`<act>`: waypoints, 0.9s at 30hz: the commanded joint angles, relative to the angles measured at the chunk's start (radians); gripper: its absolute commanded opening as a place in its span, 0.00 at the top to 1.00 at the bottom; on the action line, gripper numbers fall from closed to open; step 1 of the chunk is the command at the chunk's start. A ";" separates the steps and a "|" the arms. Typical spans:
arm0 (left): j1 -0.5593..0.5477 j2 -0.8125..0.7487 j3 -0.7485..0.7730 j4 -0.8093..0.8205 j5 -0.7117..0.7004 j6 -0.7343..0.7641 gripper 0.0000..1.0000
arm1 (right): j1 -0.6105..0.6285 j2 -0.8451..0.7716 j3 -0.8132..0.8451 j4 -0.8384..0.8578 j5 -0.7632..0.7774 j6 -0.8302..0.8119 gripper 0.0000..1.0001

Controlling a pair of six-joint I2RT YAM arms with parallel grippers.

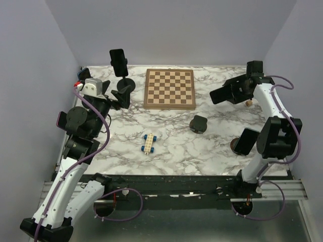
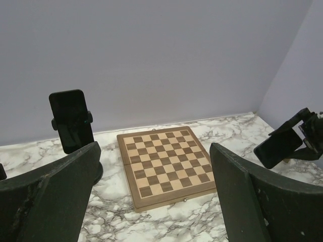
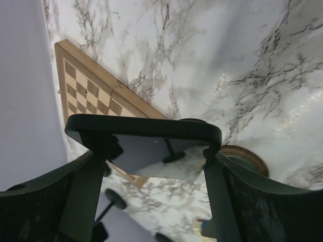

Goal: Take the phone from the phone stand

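A black phone (image 1: 119, 61) stands upright, clamped in a black phone stand (image 1: 125, 83) at the back left; it also shows in the left wrist view (image 2: 70, 121). My left gripper (image 1: 121, 96) is open and empty just in front of the stand's base; its fingers (image 2: 60, 196) are wide apart. My right gripper (image 1: 225, 94) is shut on a second black phone (image 3: 144, 132), gripped by its two long sides and held above the table at the back right. That phone also shows in the left wrist view (image 2: 280, 146).
A wooden chessboard (image 1: 169, 88) lies at the back middle. A dark lump (image 1: 199, 123) and a blue and cream toy car (image 1: 149, 142) lie mid-table. A brown round disc (image 3: 247, 156) lies in front of the right gripper. Walls close the left, back and right.
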 commanded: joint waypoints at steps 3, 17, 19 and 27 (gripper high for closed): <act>0.002 -0.014 0.003 0.021 -0.003 -0.021 0.03 | -0.035 0.122 0.026 0.096 -0.262 0.389 0.99; 0.002 -0.034 -0.004 0.018 -0.065 -0.009 0.04 | -0.036 0.429 0.346 -0.055 -0.182 0.613 0.99; 0.002 -0.034 -0.004 0.018 -0.069 -0.009 0.05 | -0.037 0.455 0.362 -0.058 -0.151 0.609 0.99; 0.002 -0.033 -0.001 0.017 -0.063 -0.014 0.05 | -0.064 0.614 0.517 -0.159 -0.085 0.475 0.96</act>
